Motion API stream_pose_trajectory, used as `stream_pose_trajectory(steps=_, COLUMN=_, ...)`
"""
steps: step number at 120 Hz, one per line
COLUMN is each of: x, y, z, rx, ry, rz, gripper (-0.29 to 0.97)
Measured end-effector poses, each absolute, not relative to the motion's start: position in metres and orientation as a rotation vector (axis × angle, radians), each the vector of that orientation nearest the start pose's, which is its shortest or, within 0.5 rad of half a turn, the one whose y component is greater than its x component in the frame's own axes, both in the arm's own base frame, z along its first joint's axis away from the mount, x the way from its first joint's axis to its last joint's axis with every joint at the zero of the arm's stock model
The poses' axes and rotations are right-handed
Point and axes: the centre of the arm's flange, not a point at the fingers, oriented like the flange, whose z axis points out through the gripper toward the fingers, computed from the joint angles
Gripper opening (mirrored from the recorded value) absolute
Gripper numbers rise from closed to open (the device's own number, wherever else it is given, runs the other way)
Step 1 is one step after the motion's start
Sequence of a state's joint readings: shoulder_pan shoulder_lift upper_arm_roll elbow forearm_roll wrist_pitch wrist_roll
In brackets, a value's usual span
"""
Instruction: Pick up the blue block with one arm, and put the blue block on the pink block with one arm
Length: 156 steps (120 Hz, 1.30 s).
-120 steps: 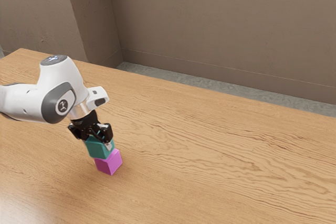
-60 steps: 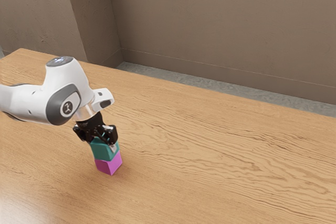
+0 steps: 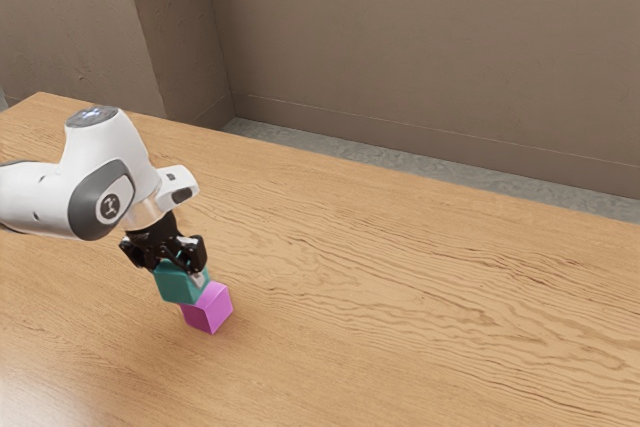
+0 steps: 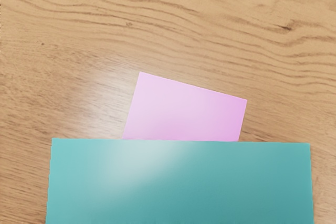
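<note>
as hand [image 3: 177, 266] gripped blue block [image 3: 180, 285] off-centre beside pink block [image 3: 208, 309], placing step looked unfinished; next move likely needed centring, lowering.

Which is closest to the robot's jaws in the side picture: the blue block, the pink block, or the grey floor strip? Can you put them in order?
1. blue block: gripped between the jaws, right under the hand.
2. pink block: on the table, just beneath the blue block, slightly toward the exterior view's right.
3. grey floor strip: far away, beyond the table's back edge.
</note>
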<state>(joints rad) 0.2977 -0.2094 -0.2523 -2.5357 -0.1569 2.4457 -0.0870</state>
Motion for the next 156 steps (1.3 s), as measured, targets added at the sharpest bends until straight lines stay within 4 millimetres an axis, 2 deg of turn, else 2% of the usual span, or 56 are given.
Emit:
stream_pose_trajectory(steps=24, x=0.455, y=0.022, z=0.355, rx=-3.168, ry=-0.390, rz=-0.171, gripper=0.33)
stream_pose_trajectory(steps=48, x=0.455, y=0.039, z=0.349, rx=-3.159, ry=-0.439, rz=-0.154, gripper=0.33)
stream_pose_trajectory(steps=75, x=0.456, y=0.037, z=0.349, rx=-3.125, ry=-0.313, rz=-0.153, gripper=0.32)
stream_pose_trajectory(steps=126, x=0.461, y=0.037, z=0.353, rx=-3.104, ry=-0.193, rz=-0.176, gripper=0.32)
stream_pose_trajectory(steps=156, x=0.470, y=0.025, z=0.354, rx=-3.108, ry=-0.127, rz=-0.195, gripper=0.32)
